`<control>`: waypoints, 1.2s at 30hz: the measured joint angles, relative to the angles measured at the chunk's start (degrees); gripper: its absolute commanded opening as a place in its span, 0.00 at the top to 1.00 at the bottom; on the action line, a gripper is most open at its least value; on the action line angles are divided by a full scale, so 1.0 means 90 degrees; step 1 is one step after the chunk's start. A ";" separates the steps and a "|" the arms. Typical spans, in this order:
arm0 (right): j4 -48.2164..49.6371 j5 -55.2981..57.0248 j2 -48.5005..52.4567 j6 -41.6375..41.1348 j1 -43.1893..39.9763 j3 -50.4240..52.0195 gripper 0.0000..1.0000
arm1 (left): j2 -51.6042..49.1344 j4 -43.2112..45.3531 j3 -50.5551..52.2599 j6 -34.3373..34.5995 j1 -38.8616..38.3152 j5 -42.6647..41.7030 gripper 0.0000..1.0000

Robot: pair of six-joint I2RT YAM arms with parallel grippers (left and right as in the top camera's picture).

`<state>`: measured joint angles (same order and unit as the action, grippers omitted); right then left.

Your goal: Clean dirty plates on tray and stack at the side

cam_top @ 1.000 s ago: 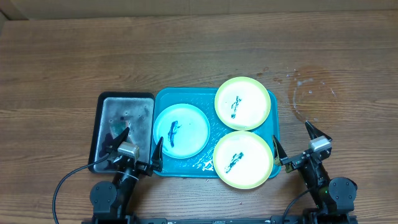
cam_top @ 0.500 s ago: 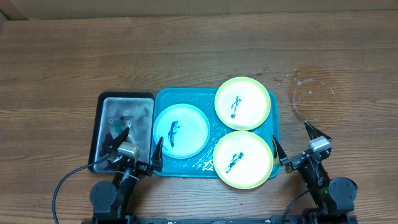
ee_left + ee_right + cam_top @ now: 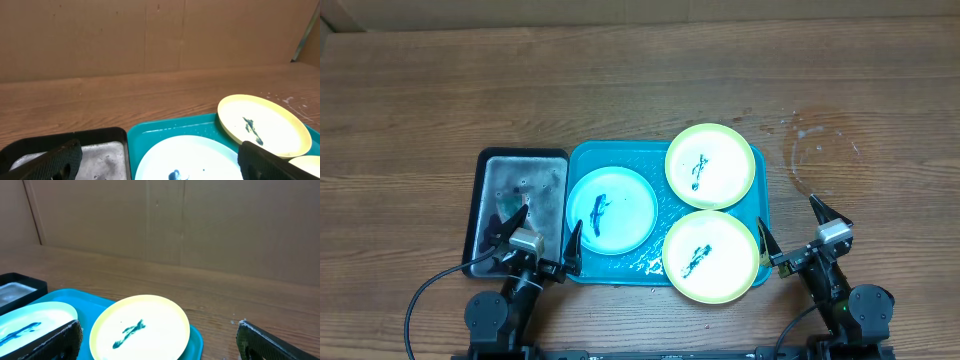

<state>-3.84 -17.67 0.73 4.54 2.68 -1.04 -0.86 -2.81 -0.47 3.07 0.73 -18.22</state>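
Observation:
The turquoise tray (image 3: 582,160) holds three smeared plates. The light blue plate (image 3: 620,215) lies at its left; it also shows in the left wrist view (image 3: 200,155). One yellow-green plate (image 3: 720,150) lies at the back right; it also shows in the left wrist view (image 3: 270,120) and the right wrist view (image 3: 150,320). The other yellow-green plate (image 3: 720,270) lies at the front right, overhanging the rim. My left gripper (image 3: 542,238) is open at the tray's front left. My right gripper (image 3: 798,228) is open just right of the tray. Both hold nothing.
A smaller black tray (image 3: 488,190) with a wet grey floor lies left of the turquoise tray. Water drops and a damp ring (image 3: 820,150) mark the wooden table at the right. A cardboard wall (image 3: 150,35) stands behind the table.

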 measured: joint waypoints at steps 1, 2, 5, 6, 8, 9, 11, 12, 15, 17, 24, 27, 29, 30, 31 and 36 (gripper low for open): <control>-0.0002 0.0000 0.0000 0.0002 0.0000 0.0000 0.00 | 0.0000 0.0000 0.0000 0.0000 0.0000 0.0000 0.01; -0.0005 0.0002 0.0000 0.0000 0.0000 0.0000 0.00 | 0.0000 0.0000 0.0000 0.0000 0.0000 0.0000 0.00; -0.0002 0.0000 0.0000 -0.0002 0.0000 0.0000 0.00 | 0.0000 0.0000 0.0000 0.0000 0.0000 0.0000 0.00; -0.0002 0.0000 0.0000 0.0000 0.0000 0.0000 0.00 | 0.0000 0.0000 0.0000 0.0000 0.0000 0.0000 0.00; -0.0002 0.0002 0.0000 0.0000 0.0000 0.0000 0.00 | 0.0000 0.0000 0.0000 0.0000 0.0000 0.0000 0.00; -0.0005 -0.0002 0.0000 0.0000 0.0000 0.0000 0.00 | 0.0000 0.0000 0.0000 0.0002 0.0000 0.0000 0.01; 0.0000 -0.0039 0.0000 -0.0034 0.0000 0.0000 0.00 | 0.0000 0.0000 0.0000 0.0000 0.0000 0.0000 0.00; 0.0002 -0.0056 0.0000 -0.0049 0.0000 0.0000 0.00 | 0.0000 0.0000 0.0000 0.0000 0.0000 0.0000 0.01; 0.0019 -0.0194 0.0000 -0.0508 0.0000 0.0000 0.00 | 0.0000 0.0000 0.0000 0.0000 0.0000 0.0000 0.01; 0.0022 -0.0231 0.0000 -0.0981 0.0000 0.0000 0.00 | 0.0000 0.0000 0.0000 0.0000 0.0000 0.0000 0.00; 0.0024 -0.0240 0.0000 -0.2183 0.0000 0.0000 0.00 | 0.0000 0.0000 0.0000 0.0000 0.0000 0.0000 0.00; 0.0024 -0.0194 0.0000 -0.2518 0.0000 0.0000 0.00 | 0.0000 0.0000 0.0000 0.0000 0.0000 0.0000 0.00; 0.0027 -0.0194 0.0000 -0.2696 0.0000 0.0000 0.00 | 0.0000 0.0000 0.0000 0.0000 0.0000 0.0000 0.00; 0.0024 -0.0209 0.0002 -0.2752 0.0000 0.0000 0.00 | 0.0000 0.0000 0.0000 0.0000 0.0000 0.0000 0.00; 0.0022 -0.0240 0.0005 -0.2812 0.0000 0.0000 0.00 | 0.0000 0.0000 0.0000 0.0000 0.0000 0.0000 0.01; 0.0024 -0.0498 0.0248 -0.3007 0.0000 -0.0002 0.00 | 0.0000 0.0000 0.0000 0.0000 0.0000 0.0000 0.00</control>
<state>-3.62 -22.15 2.96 -22.52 2.68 -1.06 -0.86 -2.81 -0.47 3.07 0.73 -18.22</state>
